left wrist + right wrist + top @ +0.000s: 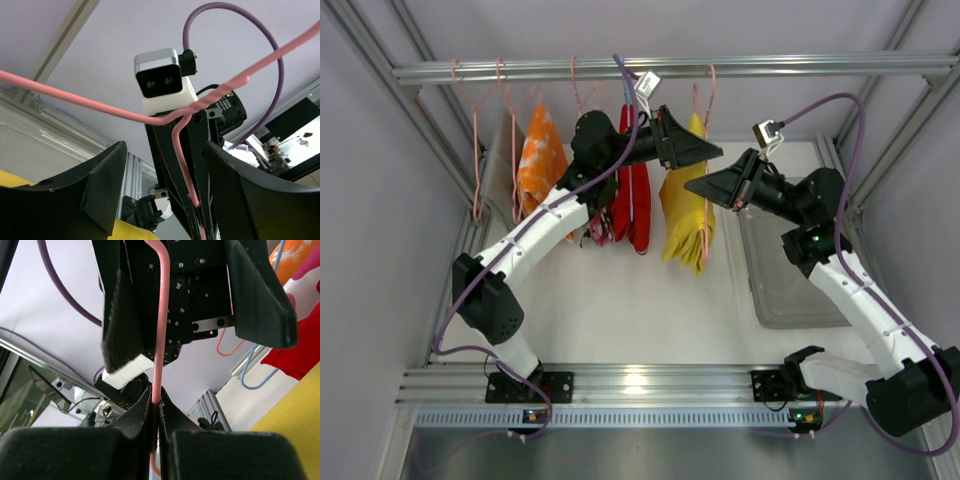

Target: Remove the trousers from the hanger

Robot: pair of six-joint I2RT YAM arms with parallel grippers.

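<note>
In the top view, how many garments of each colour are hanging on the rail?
Yellow trousers: 1
Red garment: 1
Orange-and-white garment: 1
Grey garment: 1
Pink patterned garment: 1
Total: 5 seen; the left arm hides part of the row, so there may be more.

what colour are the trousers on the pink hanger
The cloth trousers are plain bright yellow; top external view.
</note>
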